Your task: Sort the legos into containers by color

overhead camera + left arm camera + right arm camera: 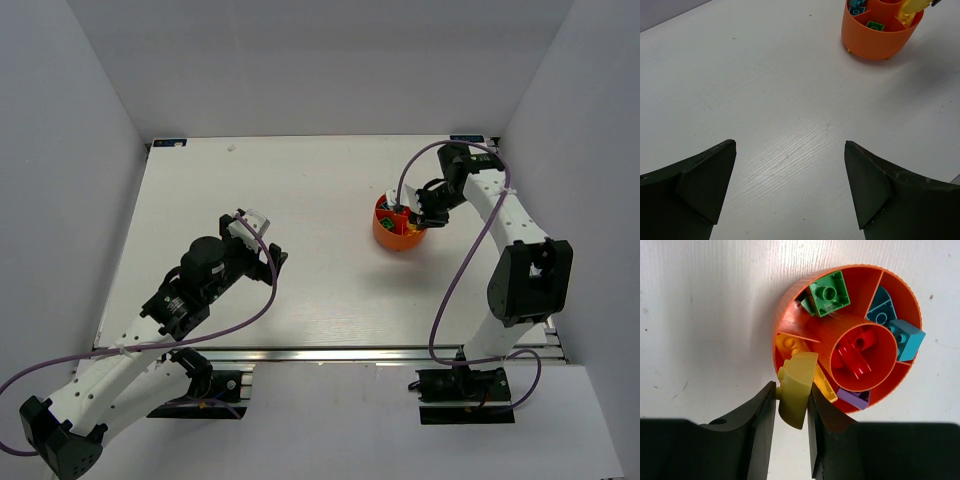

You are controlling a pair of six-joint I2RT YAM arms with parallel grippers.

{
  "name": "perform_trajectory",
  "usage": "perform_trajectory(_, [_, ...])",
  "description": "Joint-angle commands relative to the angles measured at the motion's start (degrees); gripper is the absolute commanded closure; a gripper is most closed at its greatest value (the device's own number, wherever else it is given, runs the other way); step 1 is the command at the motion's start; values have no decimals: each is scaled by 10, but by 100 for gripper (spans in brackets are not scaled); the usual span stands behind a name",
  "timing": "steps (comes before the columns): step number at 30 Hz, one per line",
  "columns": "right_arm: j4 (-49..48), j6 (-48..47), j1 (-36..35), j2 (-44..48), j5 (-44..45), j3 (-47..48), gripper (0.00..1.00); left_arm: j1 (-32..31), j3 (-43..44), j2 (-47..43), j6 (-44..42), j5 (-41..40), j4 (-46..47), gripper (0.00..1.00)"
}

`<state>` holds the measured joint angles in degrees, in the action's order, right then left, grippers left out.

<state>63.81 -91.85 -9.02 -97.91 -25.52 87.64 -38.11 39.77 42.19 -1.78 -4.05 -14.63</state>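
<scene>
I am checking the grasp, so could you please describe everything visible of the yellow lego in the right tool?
The yellow lego is a glossy plastic piece with a curved face and a stud-like bump at its left. It is pinched at its sides by the right tool, shut on it. Its upper end reaches over the rim of the orange bowl, above the compartment with other yellow pieces; contact with them cannot be told.

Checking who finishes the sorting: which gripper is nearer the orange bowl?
Right. The right gripper hangs at the rim of the orange bowl, shut on a yellow brick. The left gripper sits open, far off to its left.
</scene>
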Motion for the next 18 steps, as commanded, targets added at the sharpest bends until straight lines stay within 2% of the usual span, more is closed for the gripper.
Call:
perform_trajectory(1, [-12, -14, 1, -7, 21, 3, 100, -2, -7, -7, -4, -6, 1, 2])
perform_trajectory(4, [-15, -14, 3, -11, 22, -4, 100, -2, -8, -7, -4, -5, 1, 2])
perform_trajectory(5, [-17, -12, 3, -12, 21, -5, 92, -2, -8, -6, -5, -5, 1, 2])
perform_trajectory(8, [-31, -6, 3, -14, 19, -11, 77, -2, -8, -8, -4, -6, 1, 2])
perform_trajectory(9, [-31, -5, 3, -14, 19, -11, 77, -2, -8, -8, -4, -6, 1, 2])
perform_trajectory(11, [-38, -3, 3, -14, 16, -12, 64, -2, -8, -8, -4, -6, 1, 2])
perform_trajectory(13, [-43, 0, 3, -12, 13, -13, 62, -2, -8, -8, -4, -6, 1, 2])
perform_trajectory(14, [-42, 0, 3, -8, 10, -12, 55, -2, -9, -8, -4, -6, 0, 2])
perform_trajectory(16, [-40, 0, 5, -4, 8, -13, 51, -2, -8, -10, -4, -6, 1, 2])
perform_trajectory(17, [-36, -2, 4, -1, 5, -13, 42, -2, -8, -8, -5, -6, 0, 2])
perform_trajectory(18, [-36, -2, 5, 0, 6, -15, 42, -2, -8, -9, -5, -5, 1, 2])
